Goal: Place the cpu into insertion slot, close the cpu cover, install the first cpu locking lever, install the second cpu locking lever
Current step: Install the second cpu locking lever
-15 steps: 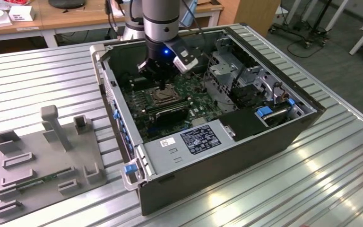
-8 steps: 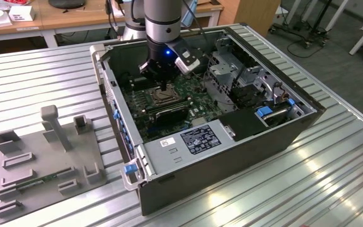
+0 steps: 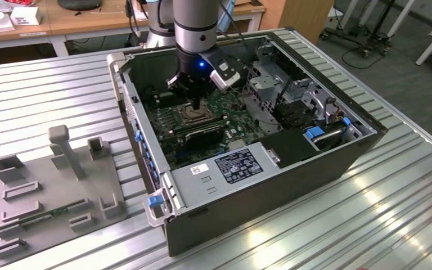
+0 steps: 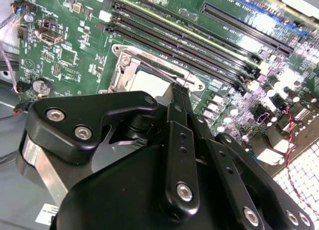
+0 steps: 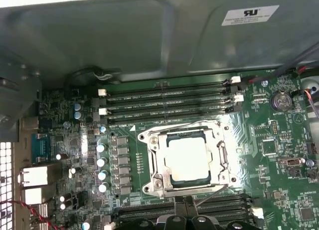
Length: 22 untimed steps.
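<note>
Cpu (image 5: 187, 159) seated in insertion slot (image 5: 155, 166), beneath jaws

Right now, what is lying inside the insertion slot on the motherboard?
The cpu lies inside the insertion slot, with the cpu cover framing it. Whatever is beneath the chip is covered. The gripper hovers by the socket.

Exterior view high, oblique; both wrist views close over motherboard (image 5: 279, 155).

Motherboard (image 5: 279, 190) green, with black memory slots (image 5: 164, 98). Chip (image 5: 187, 160) pale silver-tan inside silvery metal cover (image 5: 219, 155). Gripper (image 4: 179, 90) black. Computer case (image 3: 276, 191) dark grey; table (image 3: 43, 95) ribbed silver.
</note>
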Tool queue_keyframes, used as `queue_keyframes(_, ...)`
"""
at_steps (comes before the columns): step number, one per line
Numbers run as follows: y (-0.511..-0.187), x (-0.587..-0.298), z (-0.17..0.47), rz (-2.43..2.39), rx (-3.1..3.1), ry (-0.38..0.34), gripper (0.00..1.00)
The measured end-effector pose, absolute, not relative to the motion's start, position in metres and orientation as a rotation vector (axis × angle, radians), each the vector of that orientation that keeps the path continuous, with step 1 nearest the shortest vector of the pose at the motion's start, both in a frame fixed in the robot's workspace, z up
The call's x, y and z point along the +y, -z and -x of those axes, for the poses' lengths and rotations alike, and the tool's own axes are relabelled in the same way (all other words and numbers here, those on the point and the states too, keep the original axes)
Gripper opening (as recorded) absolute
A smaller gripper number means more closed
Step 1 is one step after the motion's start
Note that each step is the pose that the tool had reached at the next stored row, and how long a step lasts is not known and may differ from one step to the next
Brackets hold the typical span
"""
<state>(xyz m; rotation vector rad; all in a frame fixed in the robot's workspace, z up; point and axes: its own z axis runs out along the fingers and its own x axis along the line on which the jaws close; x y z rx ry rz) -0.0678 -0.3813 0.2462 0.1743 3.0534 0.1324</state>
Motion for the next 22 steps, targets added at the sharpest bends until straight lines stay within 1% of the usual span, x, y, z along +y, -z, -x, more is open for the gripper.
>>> queue_keyframes(22,-0.2418,-0.3849,0.0695,-0.176,3.065,-0.138,0.10)
